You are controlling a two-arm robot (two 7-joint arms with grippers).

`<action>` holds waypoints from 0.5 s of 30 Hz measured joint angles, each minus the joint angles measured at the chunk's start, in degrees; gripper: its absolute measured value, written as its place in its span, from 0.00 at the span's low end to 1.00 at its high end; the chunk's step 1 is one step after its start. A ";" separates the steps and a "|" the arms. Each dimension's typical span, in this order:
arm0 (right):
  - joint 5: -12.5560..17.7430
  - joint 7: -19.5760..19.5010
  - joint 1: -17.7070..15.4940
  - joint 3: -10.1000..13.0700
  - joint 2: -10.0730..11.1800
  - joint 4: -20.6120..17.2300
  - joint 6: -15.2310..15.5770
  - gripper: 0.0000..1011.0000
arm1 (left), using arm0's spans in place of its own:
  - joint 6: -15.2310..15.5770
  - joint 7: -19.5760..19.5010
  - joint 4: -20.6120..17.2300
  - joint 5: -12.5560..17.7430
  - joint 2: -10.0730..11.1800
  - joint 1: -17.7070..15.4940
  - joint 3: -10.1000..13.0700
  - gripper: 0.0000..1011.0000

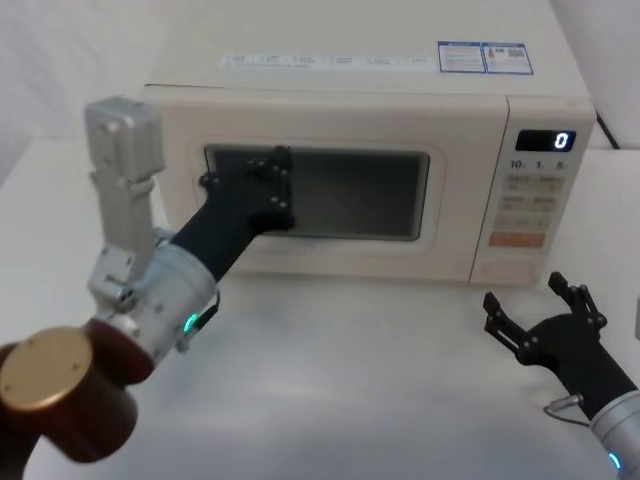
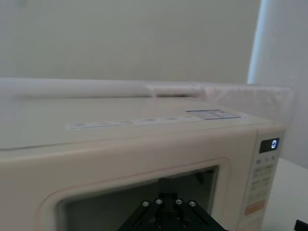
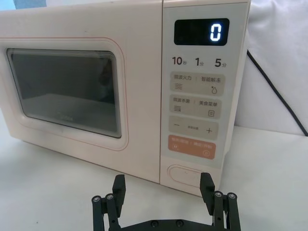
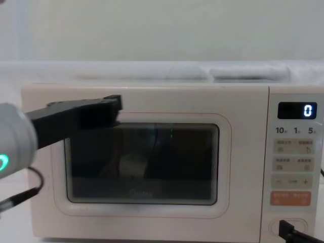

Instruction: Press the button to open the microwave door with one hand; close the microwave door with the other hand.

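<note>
Left claw [image 1: 262,188]: it is held against the upper left part of the microwave door [image 1: 330,200], over the dark window; its fingers are clenched.
Right claw [image 1: 540,312]: released, with the fingers spread apart; it is held low over the tabletop [image 1: 350,360], in front of the control panel [image 3: 202,86], near it but apart from it.
Button [image 3: 187,174]: it is found at the bottom of the control panel, under the orange key [image 3: 191,147]; in the right wrist view it is seen between the two finger pairs, not touched.
Microwave door: it is seen shut, flush with the front of the microwave [image 1: 350,90].
Display [image 3: 201,32]: a single "0" is shown.
Microwave: it is placed on the white tabletop, facing the robot.
</note>
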 joint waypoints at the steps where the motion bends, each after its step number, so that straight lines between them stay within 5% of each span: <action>1: 0.00 0.00 0.00 0.00 0.00 0.00 0.00 0.99 | -0.84 0.38 -0.65 0.00 0.03 1.40 -0.79 0.00; 8: 0.00 0.00 0.00 0.00 0.00 0.00 0.00 0.99 | -2.63 1.26 -2.18 -0.02 0.29 5.42 -3.36 0.00; 15: 0.00 0.00 0.00 0.00 0.00 0.00 0.00 0.99 | -3.45 1.30 -2.90 0.06 0.53 8.24 -5.27 0.15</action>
